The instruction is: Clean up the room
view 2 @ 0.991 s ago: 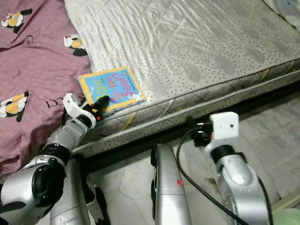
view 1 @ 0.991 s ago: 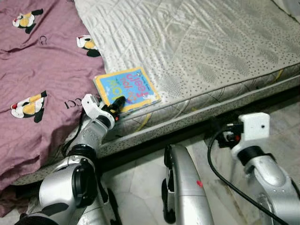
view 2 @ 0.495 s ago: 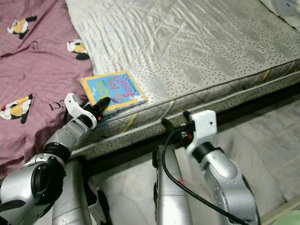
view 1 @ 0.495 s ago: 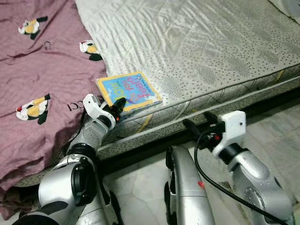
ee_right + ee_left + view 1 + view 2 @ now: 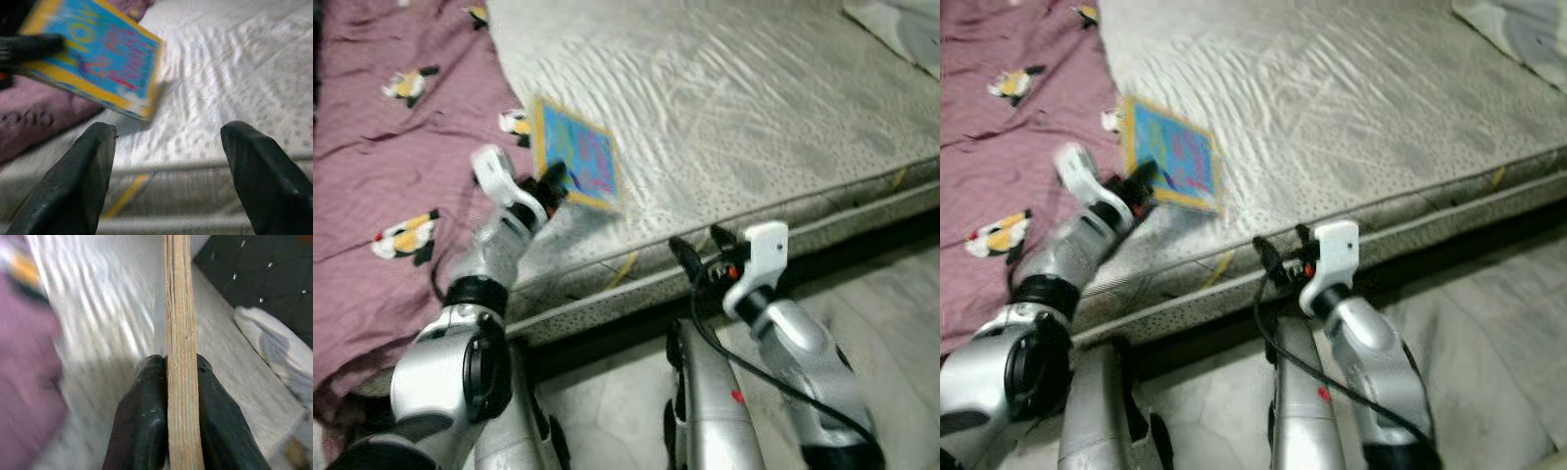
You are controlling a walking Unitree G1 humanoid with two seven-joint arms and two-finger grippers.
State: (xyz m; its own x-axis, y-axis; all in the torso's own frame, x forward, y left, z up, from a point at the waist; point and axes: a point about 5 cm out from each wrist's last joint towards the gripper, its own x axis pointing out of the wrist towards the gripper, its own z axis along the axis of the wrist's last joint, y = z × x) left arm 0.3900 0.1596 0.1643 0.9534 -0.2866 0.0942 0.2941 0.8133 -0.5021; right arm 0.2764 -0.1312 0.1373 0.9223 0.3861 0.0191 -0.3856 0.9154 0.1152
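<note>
Book [image 5: 576,155] cover lettering smeared by blur, white cloth [image 5: 901,24] cut off at picture's corner

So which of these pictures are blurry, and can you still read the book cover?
Both eye views are motion-smeared; the book cover lettering is unreadable. The left wrist view shows the book's edge sharp between the left pincer, background blurred. The right wrist view is soft; the right pincer is dark.

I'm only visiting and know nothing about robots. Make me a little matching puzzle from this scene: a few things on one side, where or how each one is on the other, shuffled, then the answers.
Things:
1. book
2. right gripper
3. purple blanket
4. mattress

States:
A. fingers apart, holding nothing
B. printed with cartoon penguins
C. pinched by the left gripper, lifted at a tilt
D. pale and quilted

Pairs: 1-C, 2-A, 3-B, 4-D
</note>
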